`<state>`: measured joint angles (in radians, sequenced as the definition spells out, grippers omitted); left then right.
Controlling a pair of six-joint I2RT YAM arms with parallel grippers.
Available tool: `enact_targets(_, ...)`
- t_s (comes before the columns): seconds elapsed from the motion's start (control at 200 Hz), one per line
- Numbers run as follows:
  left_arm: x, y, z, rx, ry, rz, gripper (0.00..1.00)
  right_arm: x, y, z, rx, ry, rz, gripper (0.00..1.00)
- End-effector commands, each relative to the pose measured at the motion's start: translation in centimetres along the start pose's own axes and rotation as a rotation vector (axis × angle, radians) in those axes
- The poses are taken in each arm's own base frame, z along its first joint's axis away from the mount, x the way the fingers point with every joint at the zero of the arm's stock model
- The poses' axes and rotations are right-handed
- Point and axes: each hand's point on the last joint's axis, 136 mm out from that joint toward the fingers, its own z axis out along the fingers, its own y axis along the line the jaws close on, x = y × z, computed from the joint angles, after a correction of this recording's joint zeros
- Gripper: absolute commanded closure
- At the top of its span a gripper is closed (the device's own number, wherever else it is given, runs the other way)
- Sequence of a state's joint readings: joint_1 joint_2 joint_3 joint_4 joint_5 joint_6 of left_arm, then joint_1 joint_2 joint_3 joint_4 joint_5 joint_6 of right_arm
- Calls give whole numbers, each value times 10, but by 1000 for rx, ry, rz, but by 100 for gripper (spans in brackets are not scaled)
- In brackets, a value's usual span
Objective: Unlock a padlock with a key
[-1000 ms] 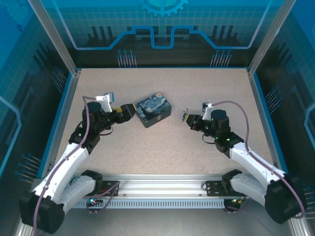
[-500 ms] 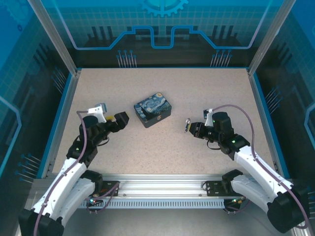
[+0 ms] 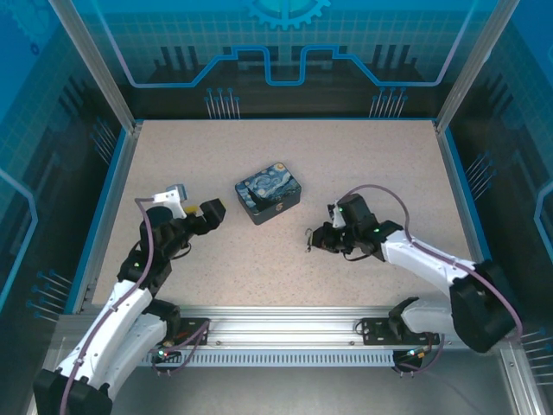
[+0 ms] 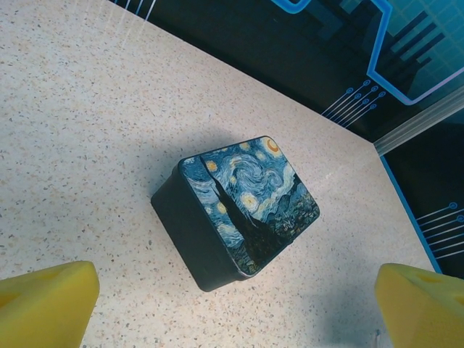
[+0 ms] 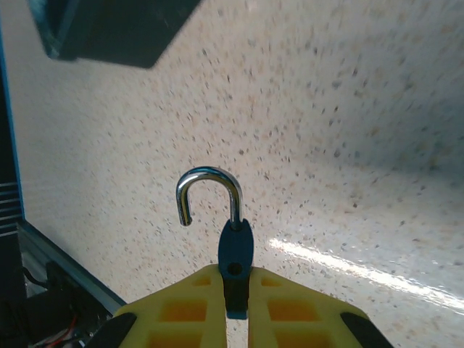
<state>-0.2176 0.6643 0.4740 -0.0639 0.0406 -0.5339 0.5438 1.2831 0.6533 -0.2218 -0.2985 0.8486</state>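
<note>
My right gripper (image 3: pixel 318 240) (image 5: pixel 235 281) is shut on a small blue padlock (image 5: pixel 236 250) (image 3: pixel 309 243), its yellow fingers (image 5: pixel 181 304) pinching the body from both sides. The silver shackle (image 5: pixel 210 176) stands swung open, its free end out of the body, a little above the speckled table (image 3: pixel 363 156). My left gripper (image 3: pixel 213 210) (image 4: pixel 239 319) hangs open, wide apart, near the left side of a black tin (image 3: pixel 270 192) (image 4: pixel 246 206) printed with a starry-night painting, not touching it. The key is out of view.
The printed tin sits on the table between the two arms, slightly towards the back. Blue walls and aluminium posts (image 3: pixel 130 130) bound the table on three sides. A metal rail (image 3: pixel 285 324) with the arm bases runs along the near edge.
My right arm has swung left and towards the near edge, carrying the padlock. My left gripper has drawn back from the tin towards the left and stayed open.
</note>
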Motion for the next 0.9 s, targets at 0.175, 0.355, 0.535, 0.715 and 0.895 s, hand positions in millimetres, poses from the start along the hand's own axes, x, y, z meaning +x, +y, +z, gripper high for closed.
enact_targets(0.175,-6,0,-2,5,-34,35,1,3,13,35,10,98,6,88)
enact_targets(0.355,-6,2,-1,0,-32,32,1,4,8,43,34,126,-5,87)
enact_targets(0.535,-6,1,-2,-1,-31,35,1,7,4,56,40,173,-20,86)
enact_targets(0.715,-6,2,-2,-11,-24,43,1,9,-3,59,56,188,-52,85)
enact_targets(0.895,-7,2,-3,-13,-21,45,1,10,-10,61,57,209,-54,83)
